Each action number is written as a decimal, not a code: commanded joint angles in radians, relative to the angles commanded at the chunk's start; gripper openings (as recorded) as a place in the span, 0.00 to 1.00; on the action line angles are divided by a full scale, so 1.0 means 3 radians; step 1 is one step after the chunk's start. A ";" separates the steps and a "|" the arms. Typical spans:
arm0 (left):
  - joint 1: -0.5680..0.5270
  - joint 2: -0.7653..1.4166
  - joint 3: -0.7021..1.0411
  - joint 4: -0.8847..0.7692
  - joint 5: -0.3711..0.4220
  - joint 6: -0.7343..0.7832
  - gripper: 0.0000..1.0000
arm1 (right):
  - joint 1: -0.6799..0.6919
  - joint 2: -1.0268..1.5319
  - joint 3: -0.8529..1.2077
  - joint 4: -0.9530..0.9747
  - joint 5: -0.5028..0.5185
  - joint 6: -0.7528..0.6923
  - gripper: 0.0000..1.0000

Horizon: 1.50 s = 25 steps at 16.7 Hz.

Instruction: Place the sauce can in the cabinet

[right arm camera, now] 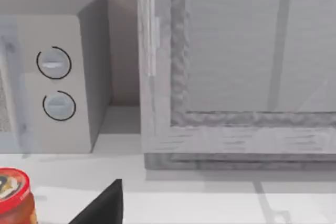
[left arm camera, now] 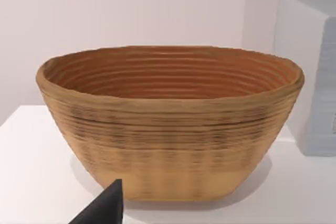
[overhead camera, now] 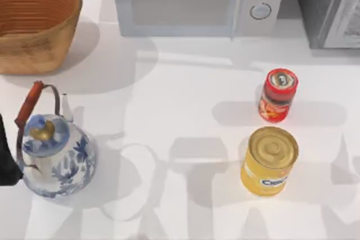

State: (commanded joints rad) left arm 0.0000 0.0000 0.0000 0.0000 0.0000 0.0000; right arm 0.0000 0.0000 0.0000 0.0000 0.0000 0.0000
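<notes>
Nearest the front edge of the table in the top view, the wide yellow can stands upright on the right-hand side, and the blue-and-white teapot sits at the left, with a dark piece of the left arm showing at the picture's left edge beside it. Just behind the yellow can, close but apart from it, stands the sauce can, upright on the table with its pull-tab top facing up; nothing grips it, so the task reads as not yet begun. The right wrist view catches its red rim low in the corner, and a dark fingertip of the right gripper rises from that picture's lower edge; whether that gripper is open or closed cannot be told. The same holds for the left gripper, of which only a dark tip appears in its wrist view, facing the woven basket, which stands at the far left of the table. Farther back, the white microwave fills the middle of the rear edge. At the far right corner stands the cabinet; in the right wrist view its pale framed door looks shut, so it probably has to be opened before the can can go in. The can's place on the right suggests the right arm is better placed to fetch it.
</notes>
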 joint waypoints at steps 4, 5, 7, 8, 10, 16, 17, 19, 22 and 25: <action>0.0000 0.0000 0.0000 0.0000 0.0000 0.0000 1.00 | -0.0005 0.0074 0.0035 0.0040 -0.0047 -0.0003 1.00; 0.0000 0.0000 0.0000 0.0000 0.0000 0.0000 1.00 | -0.0011 0.0167 0.0079 0.0090 -0.0107 -0.0007 1.00; 0.0000 0.0000 0.0000 0.0000 0.0000 0.0000 1.00 | -0.0026 0.0420 0.0197 0.0225 -0.0272 -0.0017 1.00; 0.0000 0.0000 0.0000 0.0000 0.0000 0.0000 1.00 | -0.0035 0.0580 0.0270 0.0309 -0.0377 -0.0022 1.00; 0.0000 0.0000 0.0000 0.0000 0.0000 0.0000 1.00 | -0.0052 0.0944 0.0436 0.0498 -0.0614 -0.0031 1.00; 0.0000 0.0000 0.0000 0.0000 0.0000 0.0000 1.00 | -0.0122 0.2230 0.1025 0.1173 -0.1454 -0.0010 1.00; 0.0000 0.0000 0.0000 0.0000 0.0000 0.0000 1.00 | -0.0136 0.2465 0.1131 0.1293 -0.1606 0.0002 1.00; 0.0000 0.0000 0.0000 0.0000 0.0000 0.0000 1.00 | -0.0168 0.2959 0.1344 0.1538 -0.1921 0.0038 1.00; 0.0000 0.0000 0.0000 0.0000 0.0000 0.0000 1.00 | -0.0215 0.3739 0.1663 0.1907 -0.2420 0.0103 1.00; 0.0000 0.0000 0.0000 0.0000 0.0000 0.0000 1.00 | -0.0258 0.4547 0.1970 0.2264 -0.2940 0.0166 1.00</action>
State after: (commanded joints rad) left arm 0.0000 0.0000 0.0000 0.0000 0.0000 0.0000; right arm -0.0775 1.3640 0.5911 0.6793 -0.8819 0.0499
